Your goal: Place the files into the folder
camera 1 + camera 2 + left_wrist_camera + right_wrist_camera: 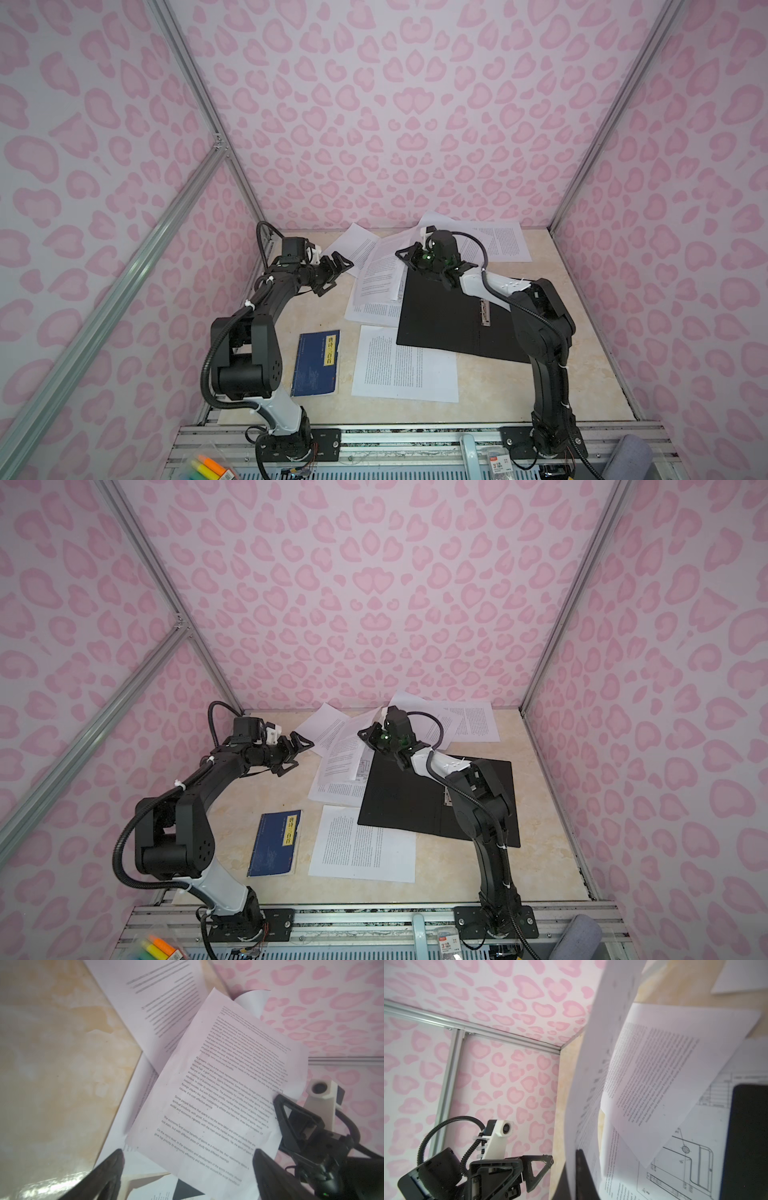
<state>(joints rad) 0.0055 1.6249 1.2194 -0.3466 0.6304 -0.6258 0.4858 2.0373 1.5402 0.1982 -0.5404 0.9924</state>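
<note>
"唐诗三百首" on book label (331, 348)

Bare table (309, 309) lies open between the left arm (266, 303), blue book (316, 363) and overlapping files (376, 286). Far side obstructed: a raised sheet (218, 1088) curls upward there. Open folder (440, 324) and right arm (544, 328) occupy the right half. Near right corner is bare.

Top views are looking down from high behind left gripper (337, 275) and right gripper (409, 255); close wrist cameras are sharing the files (218, 1084)
</note>
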